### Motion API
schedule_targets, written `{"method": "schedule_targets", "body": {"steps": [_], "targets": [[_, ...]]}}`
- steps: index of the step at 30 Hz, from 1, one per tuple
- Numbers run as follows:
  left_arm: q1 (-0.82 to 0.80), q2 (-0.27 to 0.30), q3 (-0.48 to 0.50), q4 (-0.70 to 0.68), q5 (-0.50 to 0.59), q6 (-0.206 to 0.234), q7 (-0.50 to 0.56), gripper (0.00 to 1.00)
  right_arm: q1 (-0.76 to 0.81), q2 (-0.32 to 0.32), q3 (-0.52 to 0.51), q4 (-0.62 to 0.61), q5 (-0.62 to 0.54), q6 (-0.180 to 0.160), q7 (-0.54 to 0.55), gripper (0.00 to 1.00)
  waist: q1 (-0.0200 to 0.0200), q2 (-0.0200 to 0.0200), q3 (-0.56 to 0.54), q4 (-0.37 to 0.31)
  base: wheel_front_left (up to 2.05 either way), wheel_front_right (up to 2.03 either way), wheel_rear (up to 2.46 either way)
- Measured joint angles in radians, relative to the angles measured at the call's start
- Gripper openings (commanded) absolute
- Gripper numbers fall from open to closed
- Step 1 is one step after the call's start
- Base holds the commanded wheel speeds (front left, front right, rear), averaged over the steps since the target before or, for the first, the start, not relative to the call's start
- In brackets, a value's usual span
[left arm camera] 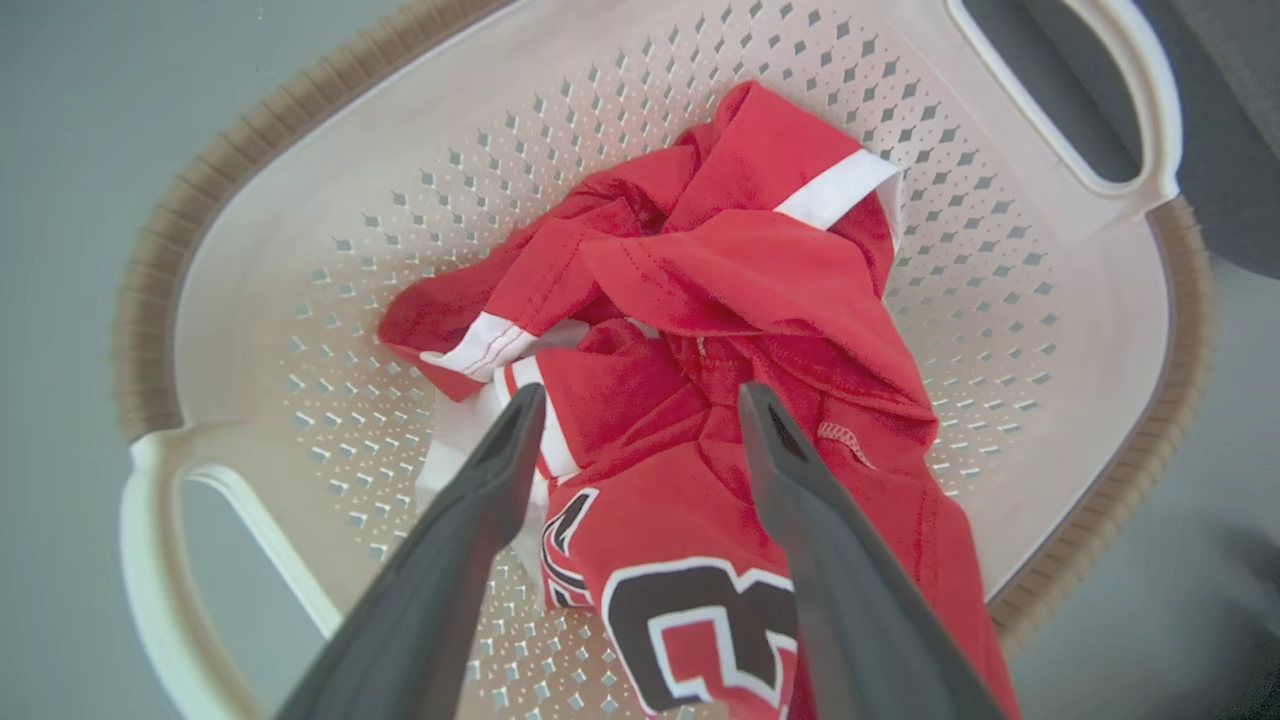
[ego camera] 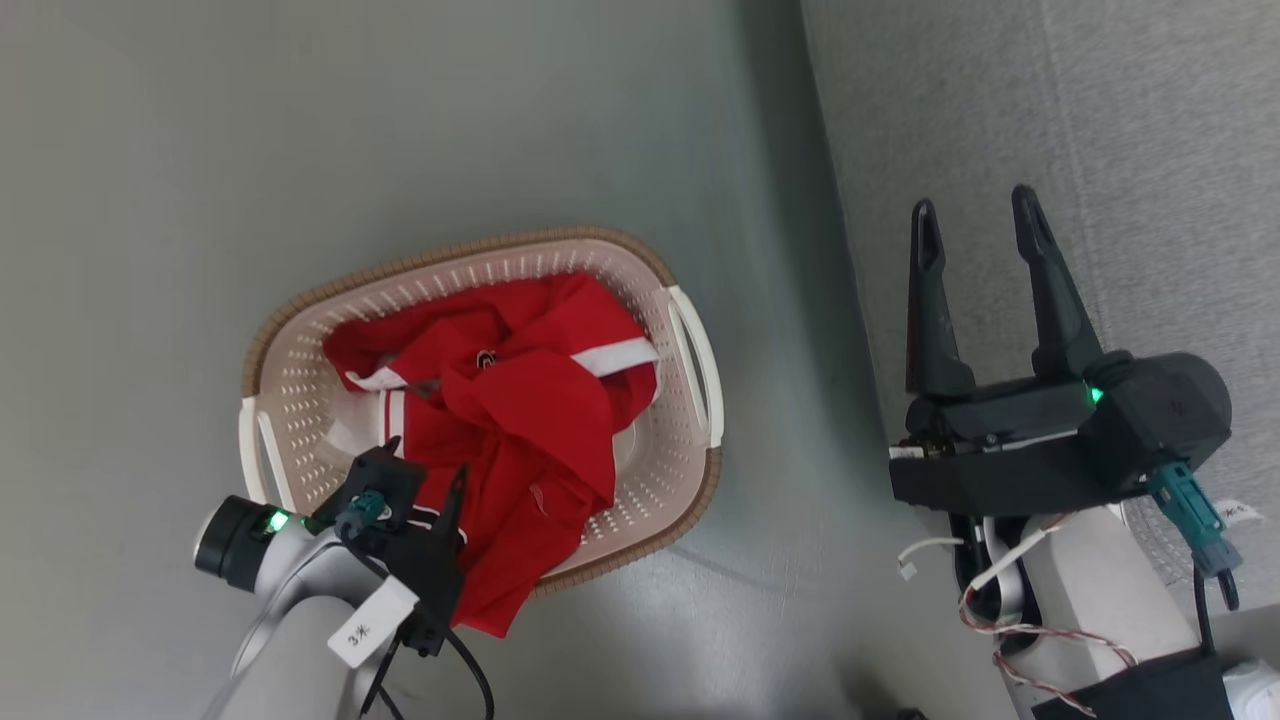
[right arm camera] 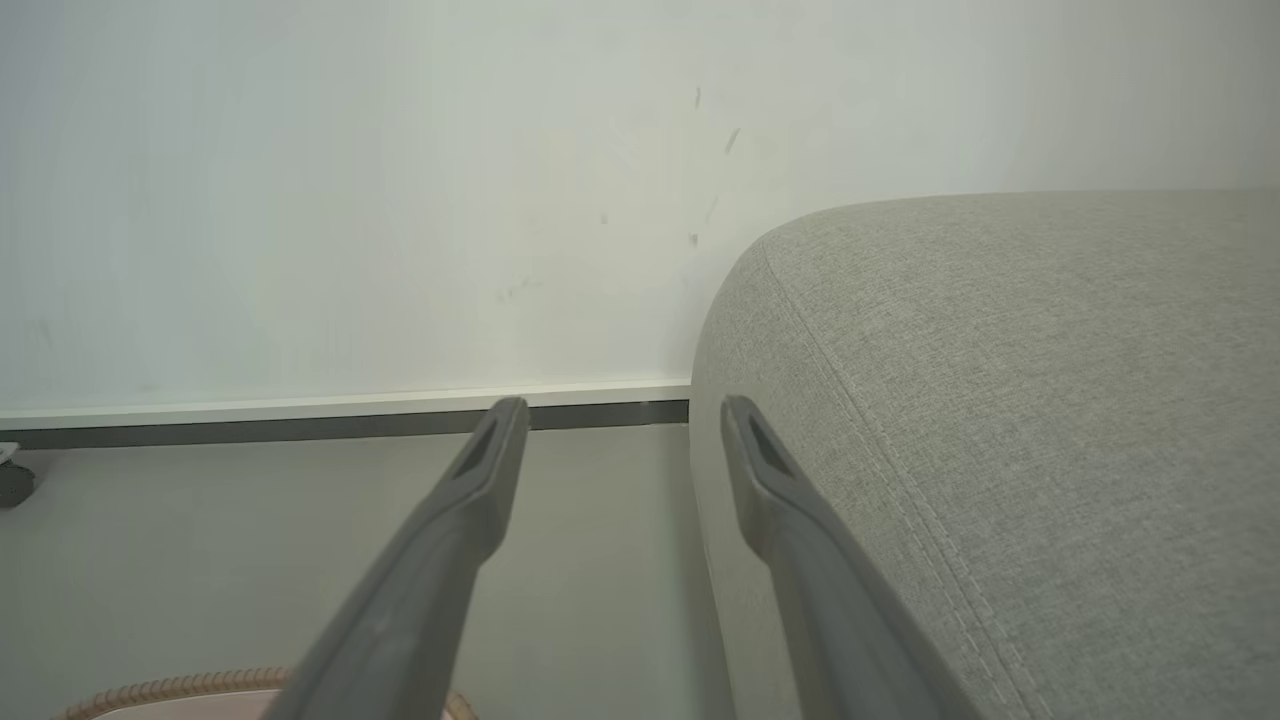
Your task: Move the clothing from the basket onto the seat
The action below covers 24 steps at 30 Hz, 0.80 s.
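Left gripper (left arm camera: pixel 640 400), spread wide, directly above crumpled red-and-white clothing (left arm camera: pixel 740 280) in oval cream perforated basket (left arm camera: pixel 300 200); the nearer arm.

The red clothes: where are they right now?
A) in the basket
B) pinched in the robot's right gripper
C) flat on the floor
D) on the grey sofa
A: the clothing lies bunched up inside the basket, and the left gripper is open just above it, holding nothing.
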Motion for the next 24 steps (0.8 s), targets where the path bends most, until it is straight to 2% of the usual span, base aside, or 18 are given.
{"method": "schedule_targets", "body": {"steps": [9, 19, 20, 21, 22, 23, 24], "targets": [[-0.049, 0.009, -0.008, 0.098, 0.008, -0.010, 0.056, 1.00, -0.057, 0.002, 0.014, 0.032, -0.003, 0.000, 0.000, 1.00, 0.0000, 0.0000, 0.091, -0.005, 0.00, 0.00, 0.00], [-0.095, 0.009, -0.016, 0.167, 0.026, -0.010, 0.098, 1.00, -0.076, 0.003, 0.035, 0.063, -0.003, -0.001, 0.000, 1.00, -0.0002, -0.0001, 0.100, -0.011, 0.00, 0.00, 0.00], [-0.098, 0.009, -0.016, 0.174, 0.026, -0.010, 0.104, 0.69, -0.077, 0.003, 0.036, 0.067, -0.002, -0.001, 0.000, 1.00, -0.0002, -0.0001, 0.099, -0.011, 0.00, 0.00, 0.00], [-0.101, 0.009, -0.017, 0.184, 0.027, -0.010, 0.107, 0.33, -0.080, 0.004, 0.040, 0.072, -0.002, -0.001, 0.000, 1.00, -0.0002, -0.0001, 0.098, -0.012, 0.00, 0.00, 0.00], [-0.102, 0.009, -0.020, 0.193, 0.028, -0.010, 0.114, 0.05, -0.083, 0.004, 0.043, 0.077, -0.002, -0.001, 0.000, 1.00, -0.0002, -0.0001, 0.096, -0.013, 0.00, 0.00, 0.00], [-0.103, 0.009, -0.024, 0.200, 0.031, -0.010, 0.120, 0.00, -0.086, 0.004, 0.044, 0.081, -0.002, -0.001, 0.000, 1.00, -0.0002, -0.0001, 0.094, -0.014, 0.00, 0.00, 0.00], [-0.103, 0.008, -0.027, 0.205, 0.033, -0.010, 0.122, 0.00, -0.089, 0.005, 0.044, 0.083, -0.002, -0.001, 0.000, 1.00, -0.0002, -0.0001, 0.091, -0.015, 0.00, 0.00, 0.00]]}}
